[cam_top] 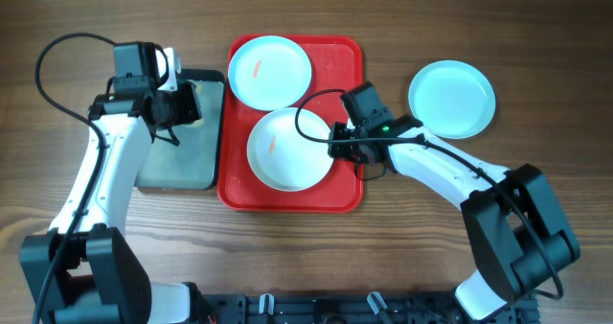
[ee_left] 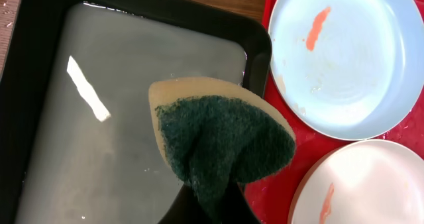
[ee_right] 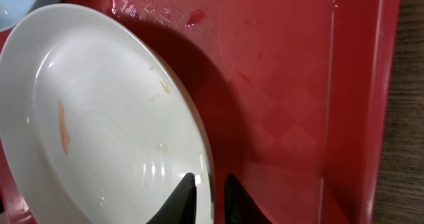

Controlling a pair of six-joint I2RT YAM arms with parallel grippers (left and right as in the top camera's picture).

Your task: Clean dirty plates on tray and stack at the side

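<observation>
- The right tool (ee_right: 209, 185) is set narrow and straddles the right rim of the white plate (cam_top: 287, 150), one finger inside the rim and one outside.
- The white plate lies face up on the near half of the tray (cam_top: 340, 60), with a thin reddish smear left of its middle.
- The tray sits mid-counter (cam_top: 402, 266), its long axis running near to far.
- Just left of the tray, the pan (cam_top: 177, 166) holds shallow water.
- The left tool (cam_top: 177, 104) hangs over the pan's far end, clamped on a folded sponge (ee_left: 222, 141) with its green side outward.
- The smeared turquoise plate (cam_top: 270, 72) fills the tray's far left corner, its rim meeting the white plate.
- The second turquoise plate (cam_top: 452, 98) rests on the counter, right of the tray's far end.
</observation>
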